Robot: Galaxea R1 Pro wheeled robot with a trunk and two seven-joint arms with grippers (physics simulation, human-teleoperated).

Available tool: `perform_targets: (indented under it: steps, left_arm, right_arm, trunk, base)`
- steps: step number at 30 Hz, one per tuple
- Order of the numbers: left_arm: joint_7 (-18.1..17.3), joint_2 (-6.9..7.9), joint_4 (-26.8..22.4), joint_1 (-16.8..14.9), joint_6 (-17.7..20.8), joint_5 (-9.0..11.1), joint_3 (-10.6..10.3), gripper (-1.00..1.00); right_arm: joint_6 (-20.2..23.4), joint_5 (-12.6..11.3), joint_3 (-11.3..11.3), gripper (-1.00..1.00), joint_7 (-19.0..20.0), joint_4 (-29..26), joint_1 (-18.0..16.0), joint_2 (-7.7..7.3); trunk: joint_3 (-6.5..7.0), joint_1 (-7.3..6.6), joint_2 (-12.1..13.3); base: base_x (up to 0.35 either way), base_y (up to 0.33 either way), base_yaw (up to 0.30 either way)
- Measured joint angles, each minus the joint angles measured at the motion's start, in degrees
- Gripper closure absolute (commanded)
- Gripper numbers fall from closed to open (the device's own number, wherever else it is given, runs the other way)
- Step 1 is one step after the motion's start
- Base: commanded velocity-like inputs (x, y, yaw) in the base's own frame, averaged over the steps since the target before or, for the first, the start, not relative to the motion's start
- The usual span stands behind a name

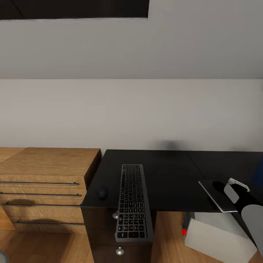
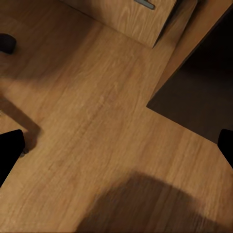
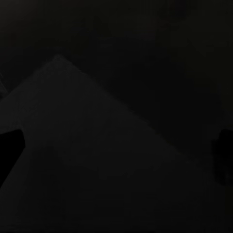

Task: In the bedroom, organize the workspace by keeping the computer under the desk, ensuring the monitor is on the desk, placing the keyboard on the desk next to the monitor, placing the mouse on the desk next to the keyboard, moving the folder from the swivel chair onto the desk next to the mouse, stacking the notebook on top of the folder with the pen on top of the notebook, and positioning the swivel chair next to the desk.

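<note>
Head view: long slim black keyboard [image 1: 133,202] overhangs the matte black desk [image 1: 171,175] beside a small oval mouse [image 1: 102,192]; right gripper [image 1: 219,187] touches a thin grey notebook [image 1: 216,196], grip unclear.

Bedroom corner as I see it from the head camera: a chest, a wall, a window and floor.

I see a light wood chest of drawers [image 1: 47,182] standing at the left against the pale grey wall [image 1: 131,109], its front crossed by slim dark bar handles. Above, the wall slopes toward me, and a dark-framed roof window [image 1: 73,9] cuts across the top left. A light wood plank floor [image 2: 97,111] runs below; in the left wrist view I see soft shadows lying across its boards, and one corner of the chest there too.
</note>
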Motion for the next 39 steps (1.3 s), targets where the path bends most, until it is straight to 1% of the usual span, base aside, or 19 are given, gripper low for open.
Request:
perform_targets:
  steps: [10, 11, 13, 17, 34, 39]
  left_arm:
    - [0.0, 0.0, 0.0, 0.0, 0.1, 0.2, 0.0, -1.0]
    - [0.0, 0.0, 0.0, 0.0, 0.1, 0.2, 0.0, -1.0]
    - [0.0, 0.0, 0.0, 0.0, 0.1, 0.3, 0.0, -1.0]
    - [0.0, -0.04, 0.0, 0.0, 0.1, 0.3, 0.0, -1.0]
    - [0.1, 0.0, 0.0, 0.0, 0.1, 0.4, 0.0, -1.0]
    - [0.1, -0.02, 0.0, 0.0, 0.1, 0.3, 0.0, -1.0]
  right_arm:
    - [0.0, -0.1, 0.1, -1.0, 0.0, 0.0, 0.0, 0.07]
    - [-0.1, -0.2, 0.1, -1.0, 0.0, 0.3, 0.0, 0.07]
    - [0.1, -1.1, -0.2, -1.0, -0.1, 0.4, 0.0, 0.09]
    - [0.1, -1.1, -0.2, -1.0, -0.1, 0.4, 0.0, 0.09]
    - [-0.1, -1.1, -0.1, -1.0, 0.0, 0.6, 0.0, 0.23]
    - [-0.1, -1.0, -0.1, -1.0, 0.0, 0.6, 0.0, 0.27]
  trunk:
    - [0.0, 0.0, 0.0]
    - [0.18, -0.21, 0.4]
    - [0.52, -0.65, 1.2]
    - [1.24, -1.53, 2.8]
    - [1.25, -1.53, 2.8]
    - [1.25, -1.56, 2.8]
  base:
    - [0.0, 0.014, 0.0]
    - [0.0, 0.001, 0.0]
    - [0.0, 0.0, 0.0]
    - [0.0, 0.0, 0.0]
    - [0.0, 0.0, 0.0]
    - [0.171, 0.016, 0.0]
